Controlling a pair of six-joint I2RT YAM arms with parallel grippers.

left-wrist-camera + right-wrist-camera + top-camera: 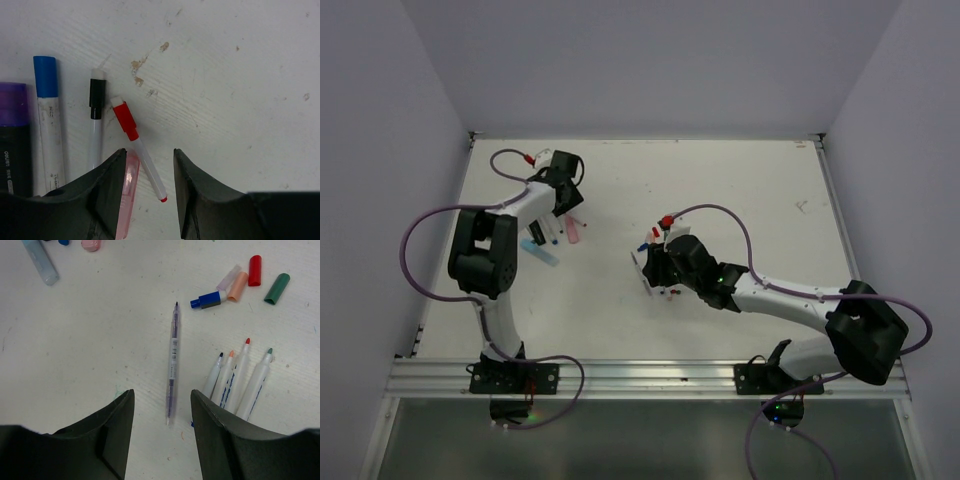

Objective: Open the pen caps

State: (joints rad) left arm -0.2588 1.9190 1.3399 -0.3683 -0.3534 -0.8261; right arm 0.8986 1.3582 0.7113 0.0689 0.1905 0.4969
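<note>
We are holding the left claw (149, 155) low over the bench (240, 100), jaws partly apart and gripping nothing. They are straddling a slim white pen whose red cap (125, 120) is sitting on its far end, probably so that a squeeze pins the barrel while the cap gets pulled. Beside it are lying a black cap (97, 95), a blue cap (45, 76) and a purple cap (13, 102), all seemingly seated on their pens. We are keeping the right claw (162, 395) half open and empty too, hovering over a bare clear purple pen (172, 362). Its camera is showing what the left one is missing: four uncapped markers (235, 380) laid together, and loose caps near them, a red loose cap (255, 270), a green loose cap (277, 288) and a peach loose cap (238, 286). The overhead view alone is showing the two arms working a short way apart, the capped pile lying by the left claw.
</note>
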